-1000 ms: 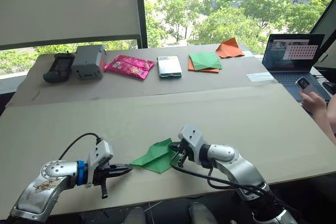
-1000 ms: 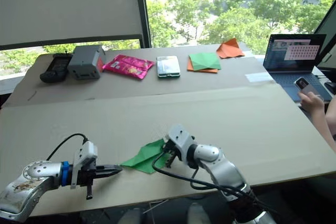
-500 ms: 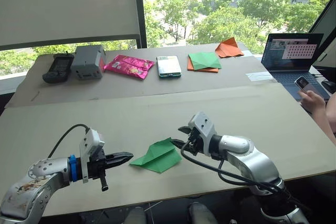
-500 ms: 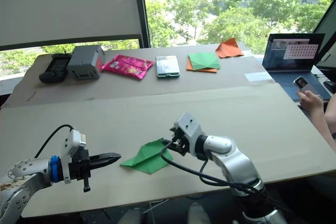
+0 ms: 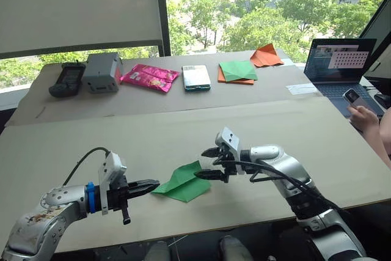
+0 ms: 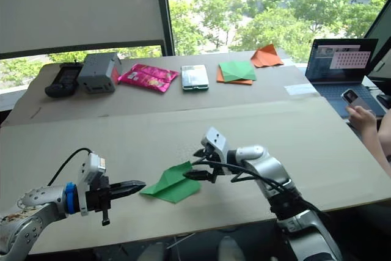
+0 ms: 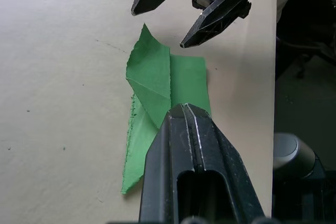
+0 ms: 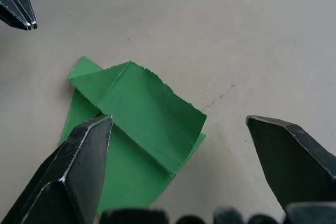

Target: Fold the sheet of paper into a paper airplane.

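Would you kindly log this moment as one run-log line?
sheet of paper: partly folded, flat on table | left gripper: shut, at its tip | right gripper: open, above far end

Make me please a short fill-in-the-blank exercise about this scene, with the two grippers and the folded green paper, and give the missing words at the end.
1. The left gripper has its fingers ____.
2. The right gripper has its fingers ____.
3. The sheet of paper lies on the table ____ the two grippers.
4. On the far part of the table, the pink packet lies next to a ____ box.

Missing words: shut; open; between; grey
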